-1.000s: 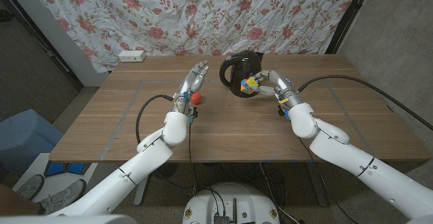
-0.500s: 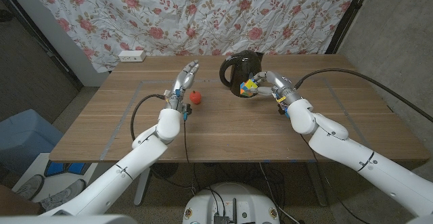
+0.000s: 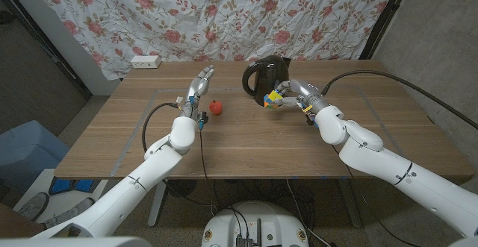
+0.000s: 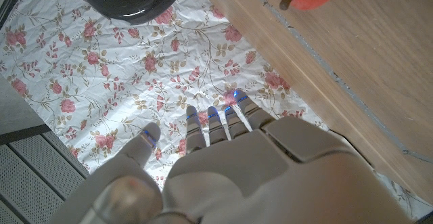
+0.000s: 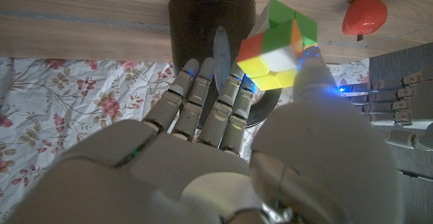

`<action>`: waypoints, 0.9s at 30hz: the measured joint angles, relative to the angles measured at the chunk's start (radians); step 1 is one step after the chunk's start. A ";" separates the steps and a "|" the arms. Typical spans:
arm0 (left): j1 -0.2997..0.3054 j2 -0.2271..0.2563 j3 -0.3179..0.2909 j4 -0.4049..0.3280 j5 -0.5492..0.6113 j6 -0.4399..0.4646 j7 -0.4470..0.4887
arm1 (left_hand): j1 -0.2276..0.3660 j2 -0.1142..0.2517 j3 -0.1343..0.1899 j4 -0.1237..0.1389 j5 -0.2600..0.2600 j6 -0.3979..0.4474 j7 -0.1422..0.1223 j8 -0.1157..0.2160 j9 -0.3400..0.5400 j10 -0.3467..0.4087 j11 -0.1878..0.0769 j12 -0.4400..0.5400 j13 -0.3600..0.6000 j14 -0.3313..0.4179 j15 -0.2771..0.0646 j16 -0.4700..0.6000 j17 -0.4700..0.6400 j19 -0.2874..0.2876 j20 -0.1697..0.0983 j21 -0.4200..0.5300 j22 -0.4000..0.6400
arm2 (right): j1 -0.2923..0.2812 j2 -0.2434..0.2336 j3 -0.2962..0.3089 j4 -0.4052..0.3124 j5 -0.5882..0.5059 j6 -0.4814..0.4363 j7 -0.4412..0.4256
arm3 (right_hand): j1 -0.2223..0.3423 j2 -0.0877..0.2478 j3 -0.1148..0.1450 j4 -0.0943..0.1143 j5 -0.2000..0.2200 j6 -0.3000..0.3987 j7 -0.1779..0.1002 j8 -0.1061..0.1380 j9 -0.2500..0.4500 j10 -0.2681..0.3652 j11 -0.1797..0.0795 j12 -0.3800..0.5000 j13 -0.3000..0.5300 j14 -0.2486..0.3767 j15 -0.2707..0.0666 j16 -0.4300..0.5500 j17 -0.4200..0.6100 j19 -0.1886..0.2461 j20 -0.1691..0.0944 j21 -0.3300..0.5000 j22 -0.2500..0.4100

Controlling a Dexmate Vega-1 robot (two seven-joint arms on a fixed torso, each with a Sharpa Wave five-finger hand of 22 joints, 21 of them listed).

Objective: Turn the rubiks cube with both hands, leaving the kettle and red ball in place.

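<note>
Plainly, the small multicoloured plastic rubiks cube (image 3: pixel 275 95) is a light, rigid thing with smooth, rather slick faces, so I judge it best pinched on two opposite faces near the edges, leaving one layer free for the other side to twist. It shows green, orange and yellow squares in the right wrist view (image 5: pixel 277 45) and sits off the wooden worktop (image 3: pixel 246 142), pinched between thumb and fingers of the right robot hand (image 3: pixel 295 94) — just in front of the glossy black rounded kettle (image 3: pixel 266 79). The left robot hand (image 3: pixel 196 90) holds nothing, its fingers straight and slightly apart, raised beside the small red ball (image 3: pixel 216 107) and well apart from the cube. A careless twist could knock the kettle — the cube hangs very near it.
</note>
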 measured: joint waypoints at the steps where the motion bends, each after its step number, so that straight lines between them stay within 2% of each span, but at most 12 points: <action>1: -0.002 -0.001 0.000 0.006 -0.004 -0.005 -0.001 | 0.000 0.000 0.000 0.000 0.000 0.000 0.000 0.000 0.000 0.000 0.000 0.000 0.000 0.000 0.000 0.000 0.000 0.000 0.000 0.000 0.000 | 0.003 -0.002 -0.003 -0.002 -0.004 -0.004 0.007 | 0.000 0.000 0.000 0.000 0.000 0.000 0.000 0.000 0.000 0.000 0.000 0.000 0.000 0.006 -0.001 0.000 0.000 0.000 0.000 0.000 0.000; 6: -0.011 -0.006 0.001 0.030 -0.015 -0.020 -0.001 | 0.000 0.000 0.000 0.000 0.000 0.000 0.000 0.000 0.000 0.000 0.000 0.000 0.000 0.000 0.000 0.000 0.000 0.000 0.000 0.000 0.000 | 0.017 -0.014 -0.017 -0.015 -0.022 -0.019 0.045 | 0.000 0.000 0.000 0.000 0.000 -0.005 -0.005 -0.007 0.000 -0.004 -0.004 -0.007 0.000 0.012 -0.002 0.004 0.000 0.004 -0.004 0.000 0.005; 7: -0.012 -0.006 0.002 0.034 -0.017 -0.022 -0.001 | 0.000 0.000 0.000 0.000 0.000 0.000 0.000 0.000 0.000 0.000 0.000 0.000 0.000 0.000 0.000 0.000 0.000 0.000 0.000 0.000 0.000 | 0.020 -0.016 -0.019 -0.017 -0.026 -0.021 0.053 | 0.016 0.016 0.000 0.000 -0.001 -0.005 -0.005 -0.008 0.000 -0.005 -0.005 -0.009 0.000 0.012 -0.002 0.004 0.000 0.004 -0.004 0.000 0.005; 19: -0.018 -0.015 0.006 0.063 -0.053 -0.046 -0.011 | 0.000 0.000 0.000 0.000 0.000 0.000 0.000 0.000 0.000 -0.004 0.004 0.000 0.000 0.000 0.000 0.000 0.000 0.000 0.000 0.000 0.000 | 0.055 -0.048 -0.054 -0.035 -0.093 -0.025 0.146 | 0.016 0.015 -0.004 -0.004 -0.004 -0.012 -0.013 -0.012 0.000 -0.009 -0.009 -0.014 0.000 0.012 -0.002 0.002 0.000 0.004 -0.004 0.000 0.004; 27: -0.015 -0.017 0.005 0.064 -0.079 -0.051 -0.018 | 0.000 0.000 0.000 0.000 0.000 -0.004 0.004 0.000 0.000 -0.004 0.004 0.000 0.000 0.000 0.000 0.000 0.000 0.000 0.000 0.000 0.000 | 0.081 -0.052 -0.075 -0.035 -0.137 -0.017 0.215 | 0.016 0.015 -0.004 -0.004 0.000 -0.012 -0.013 -0.018 -0.001 -0.011 -0.010 -0.015 0.003 0.012 -0.002 0.000 0.000 -0.001 0.001 0.000 0.004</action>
